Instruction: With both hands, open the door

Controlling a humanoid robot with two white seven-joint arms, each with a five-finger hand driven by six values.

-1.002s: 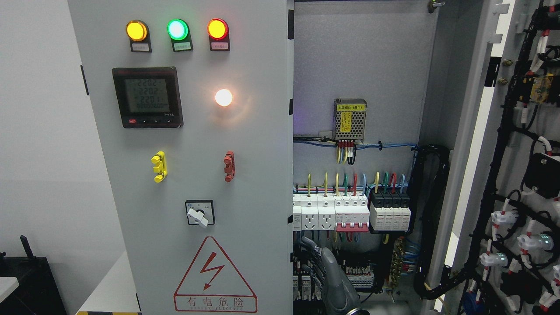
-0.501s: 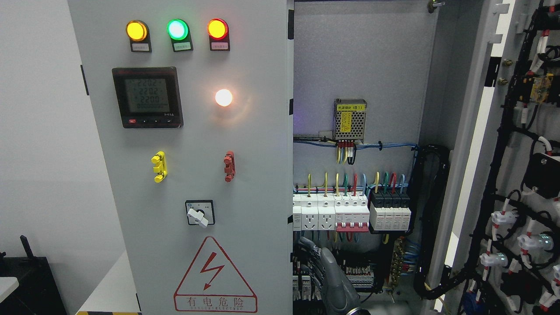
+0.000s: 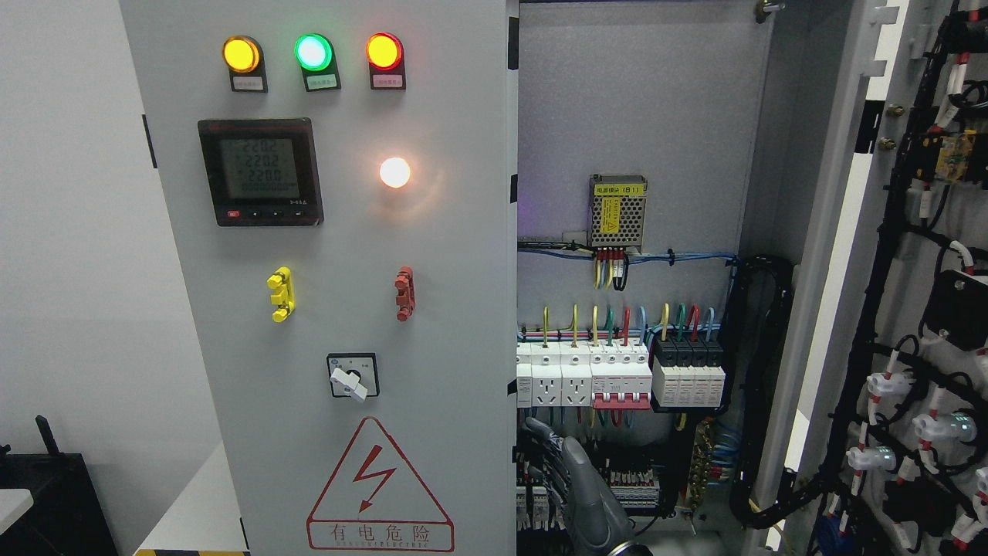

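Tall grey metal cabinet door (image 3: 324,309) with three indicator lamps, digital meter (image 3: 260,171) and red lightning warning triangle (image 3: 378,486) is seen shut at left. Right-hand door (image 3: 918,309) is swung wide open — wiring harness on its inner face is exposed. White breaker row (image 3: 617,378) is visible inside the cabinet. One grey gloved hand (image 3: 575,483) is raised at bottom centre, just beside the shut door's free edge — fingers curled toward that edge; whether it is gripped cannot be told. Arm side cannot be determined.

One grey hand (image 3: 567,483) at bottom centre, fingers (image 3: 540,430) extended upward
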